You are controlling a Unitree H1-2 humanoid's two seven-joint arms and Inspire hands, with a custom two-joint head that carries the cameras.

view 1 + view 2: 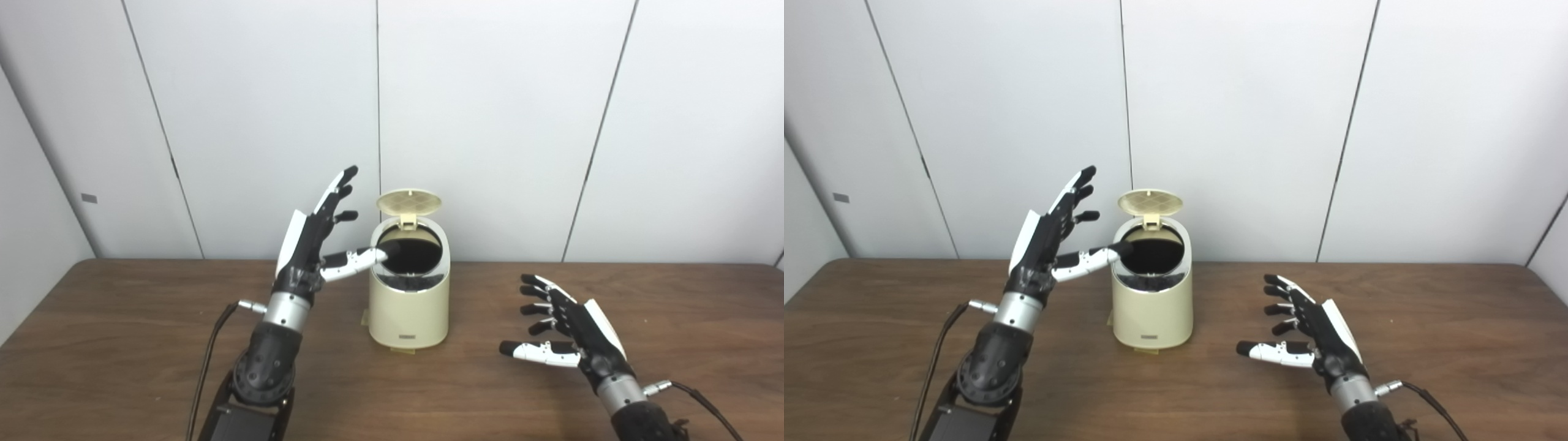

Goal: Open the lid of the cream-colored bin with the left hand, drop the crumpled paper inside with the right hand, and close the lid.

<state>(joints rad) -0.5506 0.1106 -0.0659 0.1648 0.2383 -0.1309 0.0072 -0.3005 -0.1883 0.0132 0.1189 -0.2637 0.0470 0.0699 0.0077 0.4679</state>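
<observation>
The cream-colored bin (409, 300) stands on the wooden counter (122, 318) near its far edge, just left of the middle. Its lid (409, 202) is tipped up and back on its hinge, ribbed underside facing me, and the round mouth below it is open and dark. I cannot make out anything inside that dark hollow in either view.

My left hand (315, 248) is raised just left of the bin, palm turned toward it, fingers (337, 190) spread wide and pointing up and far. The thumb reaches right to the bin's rim: in both views its tip seems to lie past the rim's edge, over the dark opening. It holds nothing.

My right hand (1304, 334) hovers low over the counter, well apart from the bin on its right and nearer to me, fingers fanned out toward the left, thumb stretched out below them. It is empty too. I see no crumpled paper in either view.
</observation>
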